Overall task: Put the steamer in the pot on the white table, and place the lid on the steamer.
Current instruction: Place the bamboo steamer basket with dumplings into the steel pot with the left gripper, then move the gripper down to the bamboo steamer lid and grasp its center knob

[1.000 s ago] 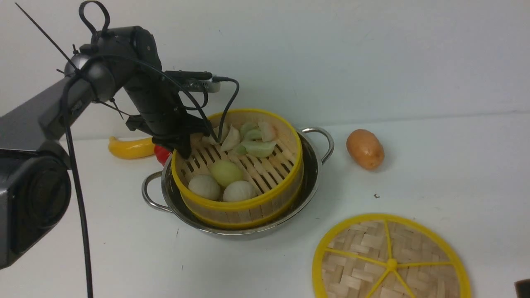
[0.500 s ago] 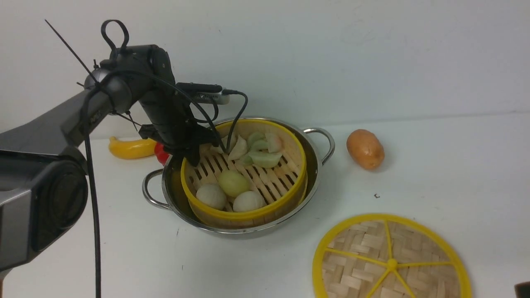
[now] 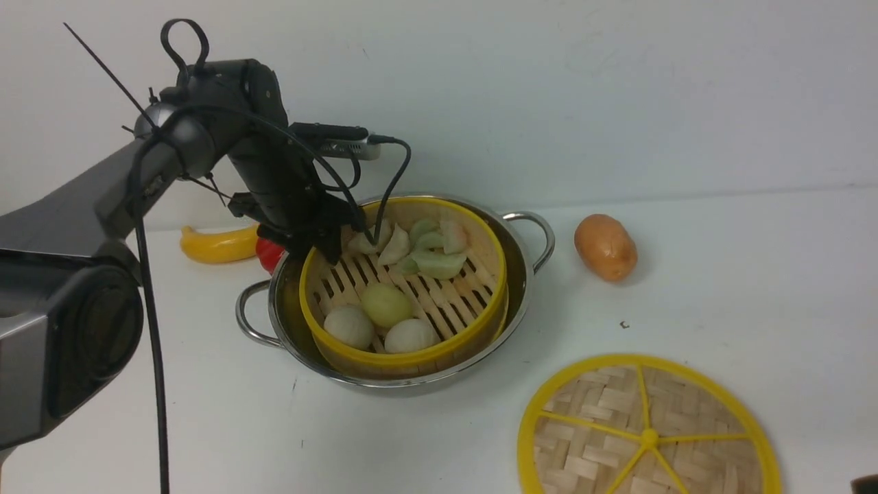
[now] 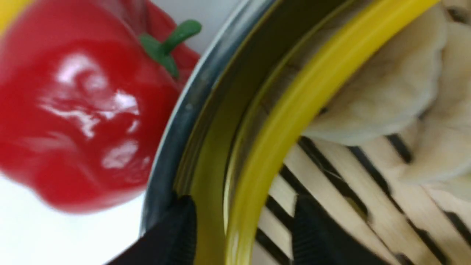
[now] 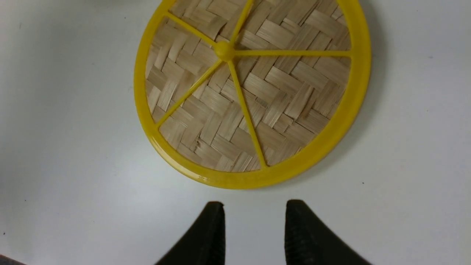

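Observation:
The steamer sits inside the steel pot on the white table, with buns and dumplings on its slatted floor. My left gripper is at the steamer's far left rim. In the left wrist view it is open, one finger on each side of the yellow rim, with a gap on both sides; the pot wall is beside it. The lid lies flat at the front right. My right gripper is open and empty just short of the lid.
A red bell pepper lies against the pot's far left side, and shows close up in the left wrist view. A yellow vegetable lies left of it. A brown potato lies right of the pot. A white wall stands behind.
The steamer has come down from a tilted hold into the pot and now sits level. My left gripper has since opened at the rim. The lid has not moved.

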Robot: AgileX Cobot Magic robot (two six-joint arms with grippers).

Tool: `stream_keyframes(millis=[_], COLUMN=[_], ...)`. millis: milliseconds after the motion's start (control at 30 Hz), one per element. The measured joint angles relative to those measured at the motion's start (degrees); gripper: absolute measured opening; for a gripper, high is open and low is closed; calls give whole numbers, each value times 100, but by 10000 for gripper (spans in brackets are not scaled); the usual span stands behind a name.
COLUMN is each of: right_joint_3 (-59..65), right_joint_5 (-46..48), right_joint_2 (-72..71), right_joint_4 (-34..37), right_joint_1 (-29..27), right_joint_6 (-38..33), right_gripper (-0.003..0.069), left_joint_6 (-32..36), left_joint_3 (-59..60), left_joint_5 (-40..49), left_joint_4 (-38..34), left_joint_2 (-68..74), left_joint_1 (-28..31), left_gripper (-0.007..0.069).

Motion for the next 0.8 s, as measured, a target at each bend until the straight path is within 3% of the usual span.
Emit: stream_keyframes(millis=[167,267,400,467,533,667,800], right_joint_3=[-267,-677,-1435,-1711,-2050,-2482,-2683], right_joint_5=[12,7,-160,-277,-434,-597,-775], right_joint_2=[429,879,1611,1926,2356,3010,3677], right_joint_4=[327,510,568,520,352,-355,-1662], right_joint_1=[0,0,210,457,907,1686,2367], right_joint_6=[-308,-480,-659,-679,-618,-57,1050], right_gripper=[244,244,244,244,244,244,244], left_joint_6=[-5,-5,6,36,111,212,264], left_joint_3=[-483,-603,-390,-193,184,1050,2662], left_joint_5=[114,119,130,130,130,130,-185], left_joint_4=[465,548,550,550,550,550,550], left_joint_2=[-510,-1133,-1979,-2332,-2827,-3825,-5364], left_joint_1=[-7,-7,-7,-7,-7,-7,-7], left_gripper=[363,302,97,34,-9,-22,-22])
